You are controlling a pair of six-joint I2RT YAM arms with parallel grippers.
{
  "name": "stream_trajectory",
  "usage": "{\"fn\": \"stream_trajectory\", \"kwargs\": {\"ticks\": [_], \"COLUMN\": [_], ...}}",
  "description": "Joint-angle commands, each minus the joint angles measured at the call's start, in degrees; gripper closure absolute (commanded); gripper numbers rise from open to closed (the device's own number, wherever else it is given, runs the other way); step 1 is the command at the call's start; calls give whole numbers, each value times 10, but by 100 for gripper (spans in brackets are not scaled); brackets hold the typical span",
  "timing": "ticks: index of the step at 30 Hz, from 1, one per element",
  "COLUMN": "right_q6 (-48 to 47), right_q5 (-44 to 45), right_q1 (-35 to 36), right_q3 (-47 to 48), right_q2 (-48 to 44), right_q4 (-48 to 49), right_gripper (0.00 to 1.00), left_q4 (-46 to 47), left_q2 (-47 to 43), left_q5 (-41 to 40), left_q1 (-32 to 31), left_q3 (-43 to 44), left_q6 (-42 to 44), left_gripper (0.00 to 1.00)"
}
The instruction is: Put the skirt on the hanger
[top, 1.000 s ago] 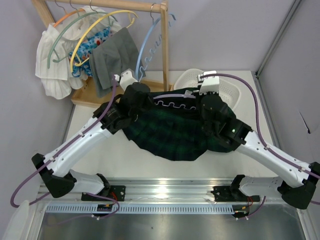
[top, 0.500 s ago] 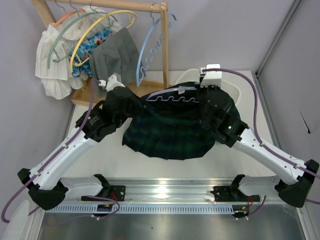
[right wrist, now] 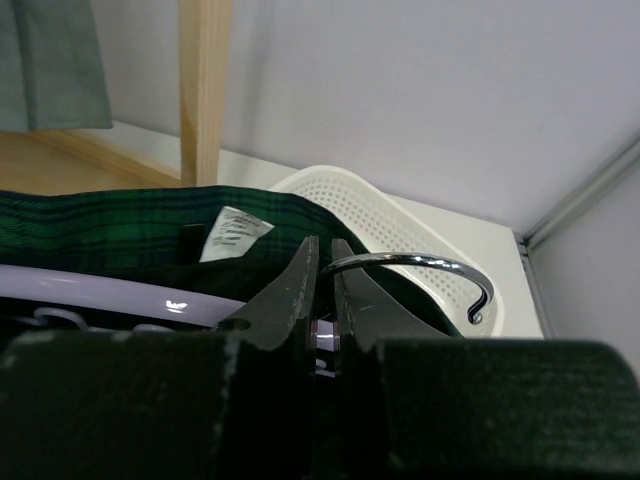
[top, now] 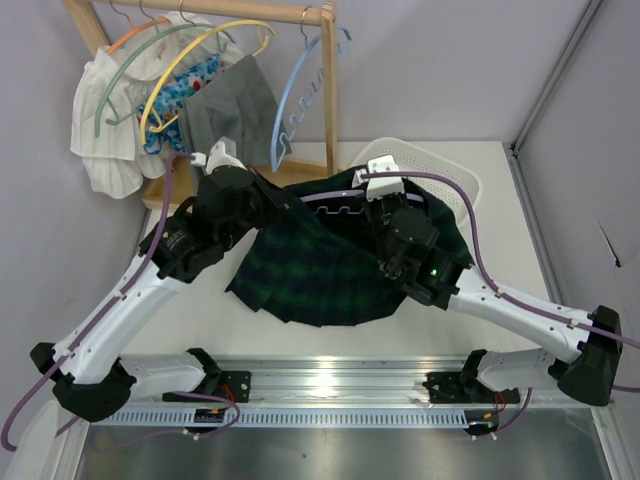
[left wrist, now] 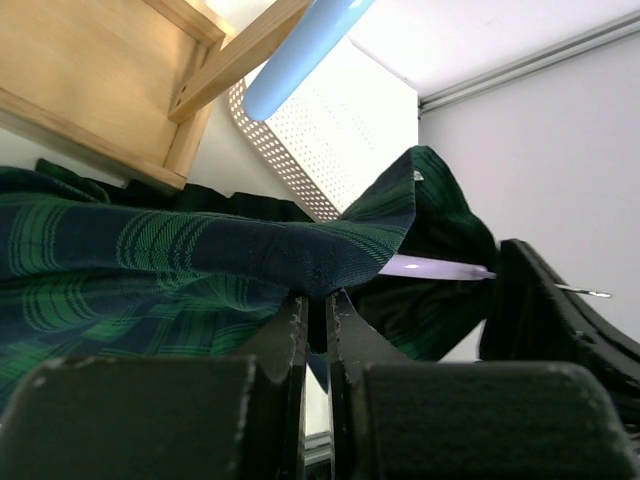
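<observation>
My left end effector (left wrist: 317, 300): pinched shut on the skirt (top: 310, 270), left of the white basket (top: 455, 165).
My right end effector (right wrist: 322, 255): squeezing the hanger (top: 340, 193) by its hook, in front of the basket.
Done: hanger looks tucked inside the skirt top.
Left to do: I think straighten it, then let go.
Counter (top: 500, 250): pale, under the basket.
Room: wooden rack (top: 328, 90) left of the basket, plain walls.

Pale table (top: 520, 230), white basket (top: 455, 175), wooden rack (top: 329, 110)
</observation>
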Motion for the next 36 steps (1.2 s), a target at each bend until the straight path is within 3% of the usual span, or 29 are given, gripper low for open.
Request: {"fn": "stream_trajectory", "kwargs": {"ticks": [1, 16, 25, 26, 27, 28, 29, 33, 36], "right_q6": [17, 119, 134, 136, 139, 141, 145, 155, 153], "right_q5": [-38, -139, -174, -194, -215, -215, -224, -238, -268], "right_q1": [9, 20, -25, -32, -35, -35, -35, -36, -47], "right_q3": [44, 192, 227, 236, 248, 250, 254, 257, 261], "right_q2": [19, 84, 70, 72, 73, 72, 73, 73, 68], "right_q4": [-13, -144, -204, -213, -226, -229, -234, -249, -267], "right_gripper": [100, 100, 100, 100, 100, 100, 100, 100, 100], "left_q4": [50, 69, 3, 6, 13, 13, 5, -30, -73], "left_q2": [6, 35, -17, -24, -18, -18, -3, 37, 58], "left_q5": [15, 16, -74, -74, -58, -48, -35, 22, 73], "left_q1": [4, 0, 1, 1, 1, 1, 1, 1, 1], "left_q3": [33, 24, 22, 26, 36, 36, 73, 147, 204], "left_q6": [-1, 37, 117, 130, 160, 172, 183, 243, 333], "left_gripper": [100, 100, 96, 91, 72, 72, 54, 35, 20]}}
